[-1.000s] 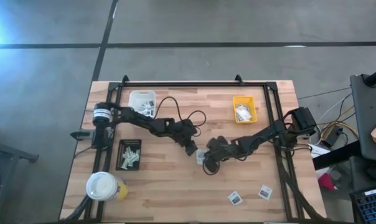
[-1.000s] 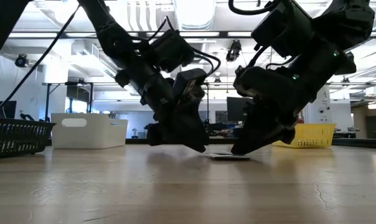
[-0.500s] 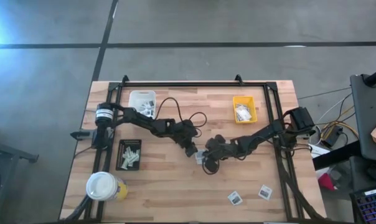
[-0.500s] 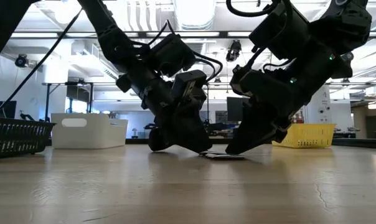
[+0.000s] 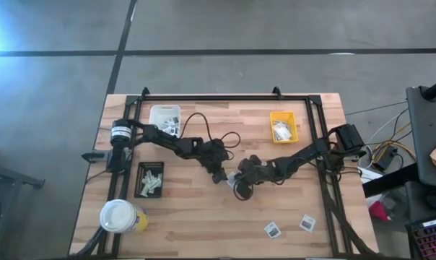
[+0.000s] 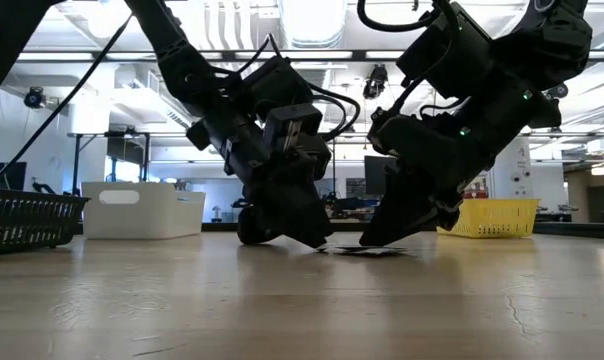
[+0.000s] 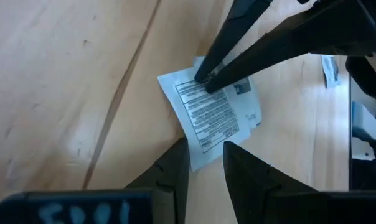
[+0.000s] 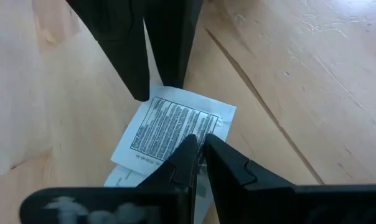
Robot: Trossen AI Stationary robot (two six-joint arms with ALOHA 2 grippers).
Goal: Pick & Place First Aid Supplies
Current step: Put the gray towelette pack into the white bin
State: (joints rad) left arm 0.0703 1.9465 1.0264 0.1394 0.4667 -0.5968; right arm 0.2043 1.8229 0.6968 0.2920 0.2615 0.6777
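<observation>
While both arms converge at the middle of the surface [image 5: 196,217], a white printed packet [image 7: 211,114] lies flat there between them, apparently over a second packet. The left end effector [image 7: 205,158] straddles one edge of the packet, fingers slightly parted, not closed on it. The right end effector [image 8: 200,149] pinches the packet with its fingers nearly together. Two further packets [image 5: 273,230] lie near the front edge. A white tray [image 5: 164,114], yellow tray [image 5: 283,126] and black tray [image 5: 150,180] hold supplies.
</observation>
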